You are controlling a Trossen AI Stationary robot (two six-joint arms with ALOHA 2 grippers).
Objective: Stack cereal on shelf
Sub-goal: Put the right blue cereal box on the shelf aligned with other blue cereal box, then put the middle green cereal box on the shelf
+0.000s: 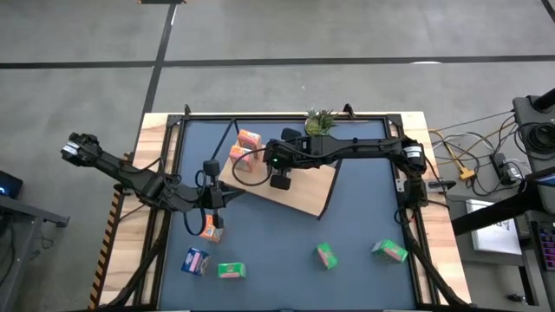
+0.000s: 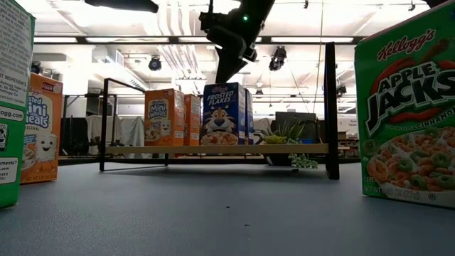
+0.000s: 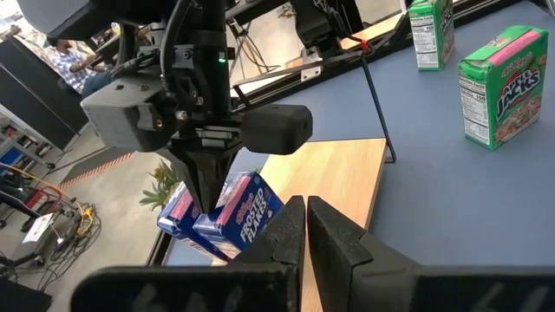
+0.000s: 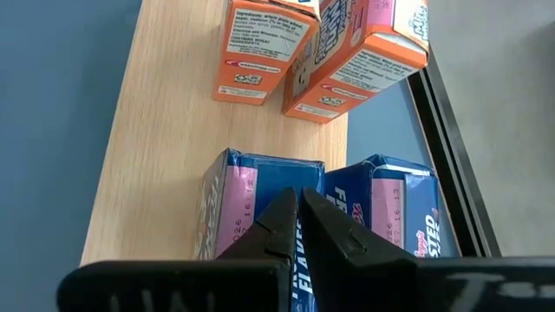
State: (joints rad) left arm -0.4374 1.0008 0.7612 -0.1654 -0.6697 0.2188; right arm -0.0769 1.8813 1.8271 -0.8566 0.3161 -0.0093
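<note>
Cereal boxes (image 4: 260, 195) on shelf (image 4: 165, 121) — right gripper (image 4: 297, 217) above them, jaws pressed together, empty.

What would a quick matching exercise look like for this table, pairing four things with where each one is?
1 plant
2 right gripper
3 left gripper
4 green boxes

A on the tabletop, off the shelf
B over the blue boxes on the shelf
C near an orange box off the shelf
D behind the shelf

Pairs: 1-D, 2-B, 3-C, 4-A
</note>
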